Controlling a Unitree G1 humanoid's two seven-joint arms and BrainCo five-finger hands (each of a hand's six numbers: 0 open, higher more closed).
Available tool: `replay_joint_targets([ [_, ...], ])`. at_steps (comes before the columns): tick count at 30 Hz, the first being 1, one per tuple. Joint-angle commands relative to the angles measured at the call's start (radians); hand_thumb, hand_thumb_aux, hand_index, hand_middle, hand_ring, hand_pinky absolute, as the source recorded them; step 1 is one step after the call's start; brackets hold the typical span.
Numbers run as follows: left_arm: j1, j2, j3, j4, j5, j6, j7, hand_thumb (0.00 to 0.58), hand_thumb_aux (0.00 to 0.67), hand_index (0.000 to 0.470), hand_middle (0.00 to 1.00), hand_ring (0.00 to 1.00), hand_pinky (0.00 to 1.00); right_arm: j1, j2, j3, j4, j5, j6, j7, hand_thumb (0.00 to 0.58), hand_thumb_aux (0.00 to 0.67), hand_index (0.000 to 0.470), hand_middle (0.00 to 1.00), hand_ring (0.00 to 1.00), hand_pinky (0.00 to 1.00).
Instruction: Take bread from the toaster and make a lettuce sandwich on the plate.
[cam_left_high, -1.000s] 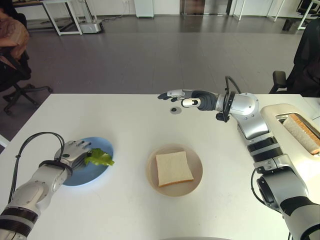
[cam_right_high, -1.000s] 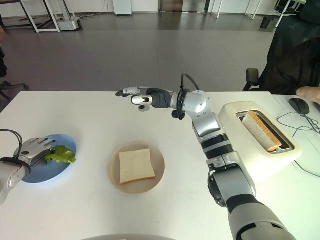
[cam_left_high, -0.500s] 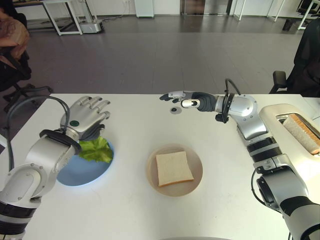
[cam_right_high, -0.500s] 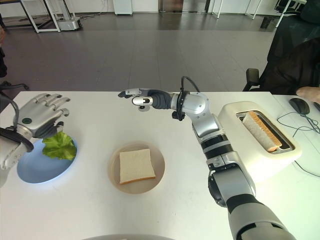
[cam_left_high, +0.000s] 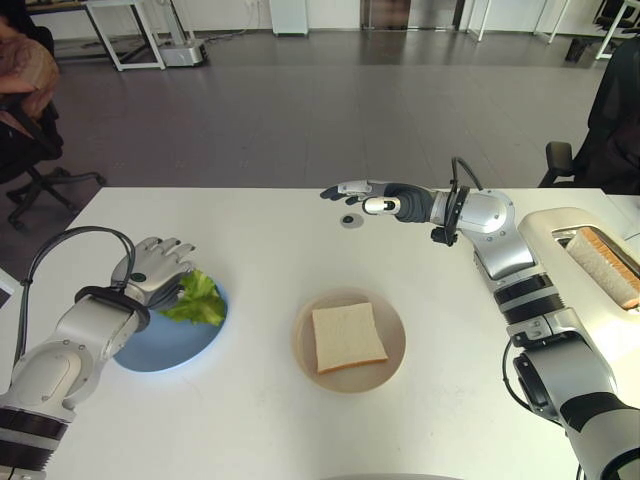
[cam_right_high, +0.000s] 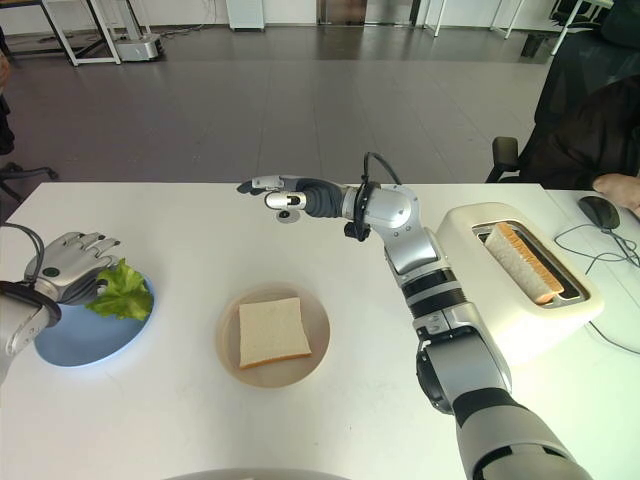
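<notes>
One ruffled green lettuce leaf (cam_left_high: 200, 298) is bunched under the left hand (cam_left_high: 152, 272), whose fingers are spread open above it. Both are over a smooth blue plate (cam_left_high: 170, 345) at the table's 9 o'clock. At the centre, a round beige plate (cam_left_high: 390, 345) bears a square white bread slice (cam_left_high: 347, 337). The right hand (cam_left_high: 365, 195) stretches flat, fingers straight, at 12 o'clock. At 3 o'clock, a cream toaster (cam_right_high: 520, 305) holds a browned slice (cam_right_high: 520, 260), lower half hidden.

The left hand (cam_left_high: 150, 270) hides part of the lettuce (cam_left_high: 203, 297), and the picture's edge cuts off the toaster (cam_left_high: 553, 222).
</notes>
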Motion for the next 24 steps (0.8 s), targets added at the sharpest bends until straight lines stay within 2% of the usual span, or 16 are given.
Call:
replay_joint_targets([
  [1,-0.024,-0.033,-0.049,0.105,-0.011,-0.033,0.05,0.183,0.116,0.081,0.0,0.0,0.0,-0.007,0.002,-0.002,-0.011,-0.002,0.005,0.006,0.0,0.0,0.0,0.0,0.0,0.0],
  [3,-0.045,-0.048,-0.069,0.16,-0.019,-0.049,0.076,0.066,0.039,0.028,0.0,0.0,0.0,-0.004,0.001,-0.002,-0.012,-0.003,0.005,0.005,0.0,0.0,0.0,0.0,0.0,0.0],
  [6,-0.074,-0.063,-0.09,0.233,-0.036,-0.07,0.107,0.058,0.034,0.024,0.0,0.0,0.0,-0.003,0.002,0.0,-0.013,-0.004,0.006,0.005,0.0,0.0,0.0,0.0,0.0,0.0],
  [9,-0.106,-0.07,-0.114,0.293,-0.032,-0.082,0.138,0.116,0.071,0.05,0.0,0.0,0.0,-0.002,0.002,0.002,-0.012,-0.004,0.008,0.007,0.0,0.0,0.0,0.0,0.0,0.0],
  [10,-0.11,-0.07,-0.119,0.304,-0.031,-0.083,0.146,0.112,0.068,0.048,0.0,0.0,0.0,-0.003,0.003,0.003,-0.012,-0.003,0.008,0.01,0.0,0.0,0.0,0.0,0.0,0.0],
  [11,-0.116,-0.069,-0.125,0.315,-0.028,-0.084,0.153,0.16,0.1,0.07,0.0,0.0,0.0,-0.003,0.003,0.004,-0.012,-0.001,0.008,0.012,0.0,0.0,0.0,0.0,0.0,0.0],
  [12,-0.123,-0.069,-0.132,0.327,-0.027,-0.085,0.16,0.183,0.116,0.081,0.0,0.0,0.0,-0.002,0.003,0.004,-0.013,0.0,0.009,0.014,0.0,0.0,0.0,0.0,0.0,0.0],
  [14,-0.137,-0.071,-0.148,0.355,-0.024,-0.089,0.173,0.179,0.113,0.079,0.0,0.0,0.0,-0.001,0.005,0.005,-0.016,0.001,0.01,0.017,0.0,0.0,0.0,0.0,0.0,0.0],
  [19,-0.155,-0.085,-0.199,0.423,-0.017,-0.101,0.201,0.244,0.16,0.112,0.0,0.0,0.0,-0.003,0.009,0.003,-0.024,0.008,0.013,0.026,0.0,0.0,0.0,0.0,0.0,0.0],
  [21,-0.159,-0.095,-0.226,0.458,-0.023,-0.112,0.201,0.398,0.294,0.206,0.0,0.0,0.0,-0.003,0.011,0.002,-0.029,0.009,0.015,0.027,0.0,0.0,0.0,0.0,0.0,0.0],
  [24,-0.152,-0.108,-0.258,0.492,-0.063,-0.143,0.155,0.408,0.305,0.214,0.0,0.0,0.0,-0.003,0.015,-0.001,-0.033,0.008,0.016,0.026,0.0,0.0,0.0,0.0,0.0,0.0],
])
